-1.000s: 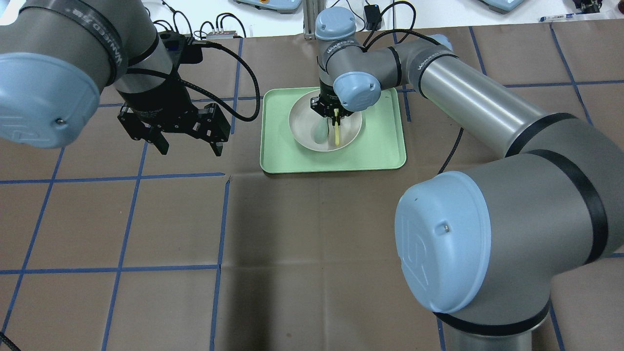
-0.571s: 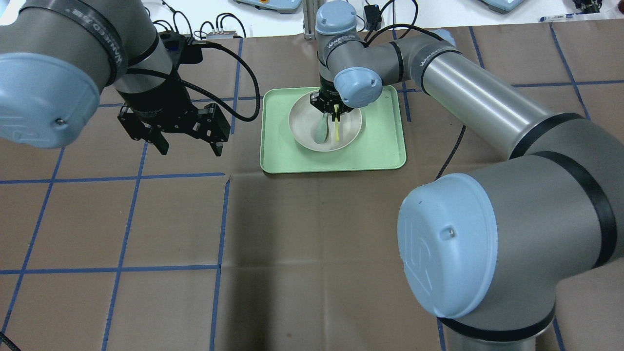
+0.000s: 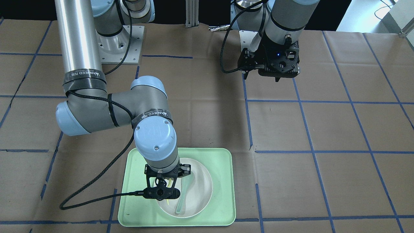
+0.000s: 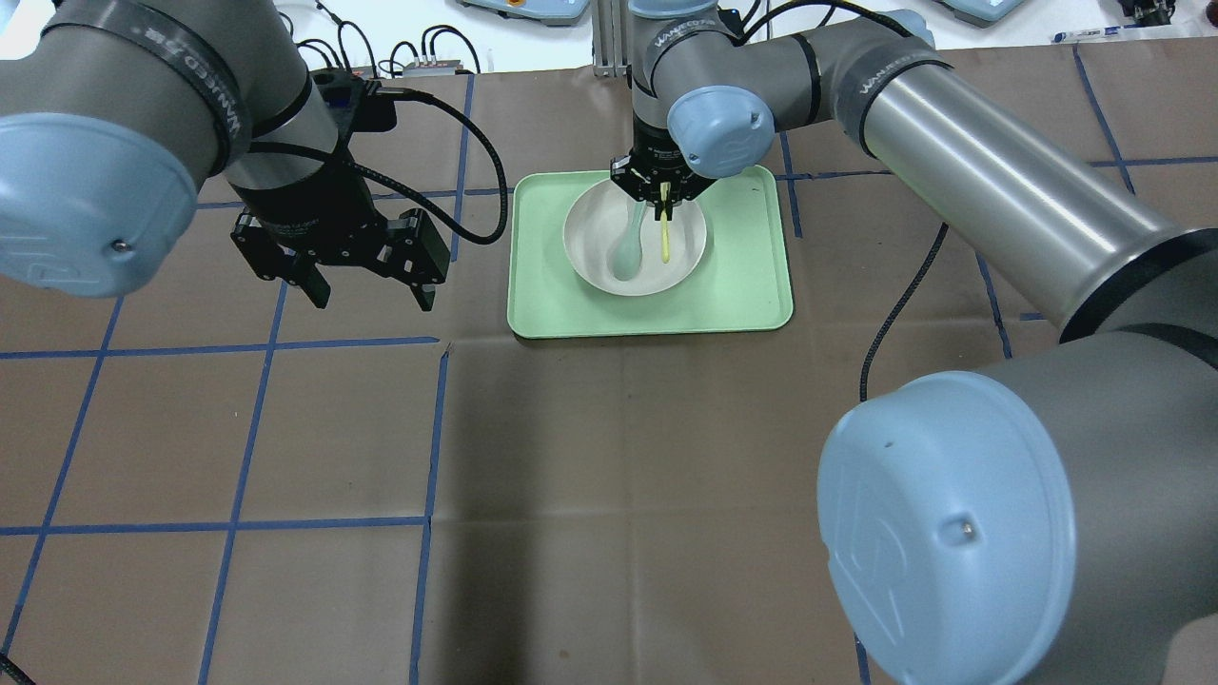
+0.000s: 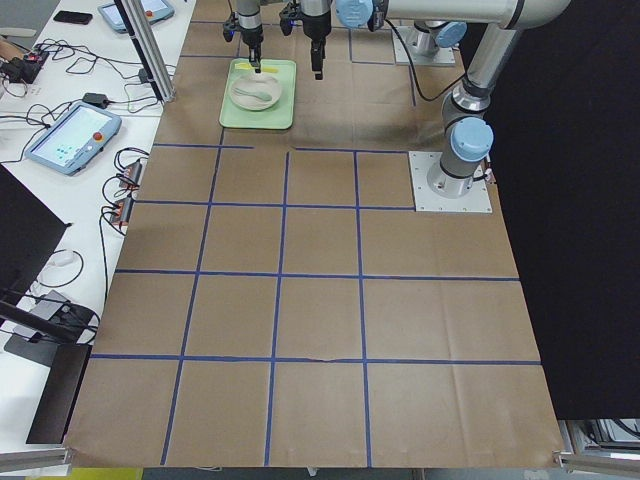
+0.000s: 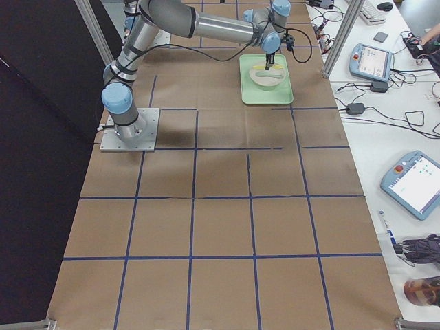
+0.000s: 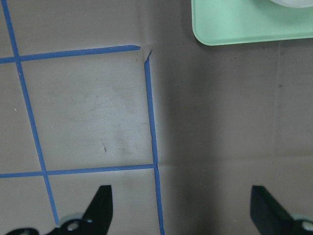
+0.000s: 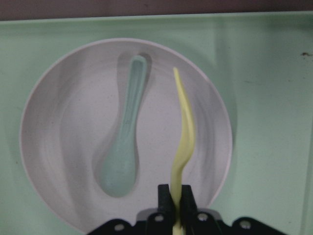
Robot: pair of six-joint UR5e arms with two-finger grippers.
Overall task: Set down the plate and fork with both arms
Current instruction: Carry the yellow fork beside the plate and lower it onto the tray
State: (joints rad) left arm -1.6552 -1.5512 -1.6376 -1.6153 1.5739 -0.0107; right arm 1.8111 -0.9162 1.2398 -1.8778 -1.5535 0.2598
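The off-white plate (image 4: 687, 255) sits in the pale green tray (image 4: 742, 285). My right gripper (image 4: 663, 195) is shut on one end of the pale yellow fork (image 4: 665, 238) and holds it over the plate's right half. The right wrist view shows the fork (image 8: 185, 137) pinched between my fingers (image 8: 175, 193), stretching across the plate (image 8: 63, 147). In the front-facing view the right gripper (image 3: 160, 186) stands over the plate (image 3: 202, 184). My left gripper (image 4: 371, 297) is open and empty above the bare table, left of the tray; its fingers also show spread in the left wrist view (image 7: 182, 208).
A grey-green spoon (image 4: 628, 252) lies in the plate to the left of the fork, also seen in the right wrist view (image 8: 124, 152). The tray's near left corner (image 7: 234, 24) shows in the left wrist view. Brown paper with blue tape lines covers the table.
My right gripper has risen and shifted toward the tray's far edge, taking the fork with it. The spoon and plate stay put. The left arm has barely moved.
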